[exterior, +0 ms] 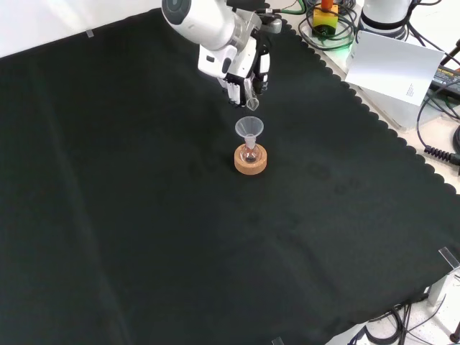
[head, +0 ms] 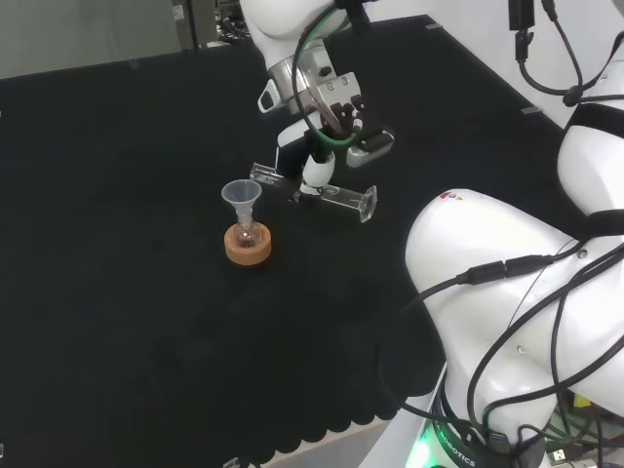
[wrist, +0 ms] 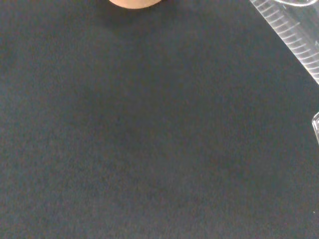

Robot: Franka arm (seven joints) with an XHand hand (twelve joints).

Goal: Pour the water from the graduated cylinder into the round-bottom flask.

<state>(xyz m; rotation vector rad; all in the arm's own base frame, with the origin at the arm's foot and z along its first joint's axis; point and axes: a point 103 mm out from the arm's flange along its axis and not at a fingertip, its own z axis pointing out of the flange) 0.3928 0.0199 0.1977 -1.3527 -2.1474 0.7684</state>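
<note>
The hand (head: 314, 174) is holding the graduated cylinder (head: 336, 195) with its fingers curled round the middle of the tube, and the cylinder is lying almost level in the head view, its mouth end reaching toward the flask side and its foot sticking out the other way. Just below and beside the hand's mouth-end side, the round-bottom flask (head: 248, 234) is sitting upright in a cork ring (head: 248, 246) with a clear funnel (head: 241, 195) standing in its neck. In the front view the hand (exterior: 244, 75) is hanging just beyond the funnel (exterior: 249, 129), with the cylinder's lip close above the funnel's far rim. The pour appears to be under way or about to start; whether water is running cannot be told. To do it well, the lip should be kept over the funnel's bowl, not its edge, and the tilt raised slowly so the narrow stem does not back up. The wrist view is showing the ribbed cylinder wall (wrist: 294, 37) near the cork's edge (wrist: 134, 3).
</note>
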